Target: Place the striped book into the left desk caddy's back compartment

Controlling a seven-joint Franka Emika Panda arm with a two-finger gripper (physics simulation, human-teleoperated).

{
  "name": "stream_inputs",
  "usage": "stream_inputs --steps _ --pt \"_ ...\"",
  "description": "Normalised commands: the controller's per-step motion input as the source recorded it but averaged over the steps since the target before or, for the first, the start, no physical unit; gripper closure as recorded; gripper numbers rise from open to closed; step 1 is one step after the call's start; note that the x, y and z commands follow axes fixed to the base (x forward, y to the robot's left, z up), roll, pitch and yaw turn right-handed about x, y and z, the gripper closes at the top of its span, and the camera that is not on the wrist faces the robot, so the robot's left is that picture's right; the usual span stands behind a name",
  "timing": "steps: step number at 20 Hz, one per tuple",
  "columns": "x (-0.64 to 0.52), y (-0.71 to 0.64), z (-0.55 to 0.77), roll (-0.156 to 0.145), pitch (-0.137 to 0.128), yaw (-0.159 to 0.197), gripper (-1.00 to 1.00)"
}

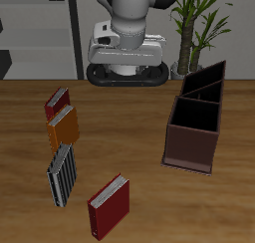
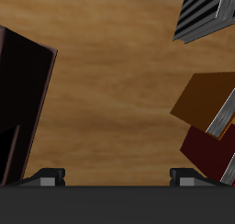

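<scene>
The striped book stands upright on the table near the front edge, and one corner of it shows in the wrist view. The left desk caddy stands across the table from the books. Its dark back compartment is the section farther from the front edge. In the wrist view the caddy is a near-black wall. My gripper is high above the table between the caddy and the books. Its fingertips are wide apart with nothing between them. I cannot make out the fingers in the exterior view.
An orange book and a dark red book stand behind the striped book; both also show in the wrist view, orange and red. Another dark red book stands at the front edge. A potted plant stands behind the table.
</scene>
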Motion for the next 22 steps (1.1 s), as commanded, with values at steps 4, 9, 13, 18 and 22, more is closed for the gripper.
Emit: stream_inputs --steps 4,9,13,18,22 --pt "0.14 -0.13 -0.08 0.018 0.029 -0.006 -1.0" --pt "0.33 -0.27 -0.01 0.0 -0.008 0.067 -1.0" --pt "0.25 -0.26 0.08 0.005 -0.012 0.018 -1.0" --pt "0.4 -0.47 0.22 0.032 -0.08 0.068 -1.0" --pt "0.28 -0.43 0.12 0.006 -0.041 0.022 -1.0"
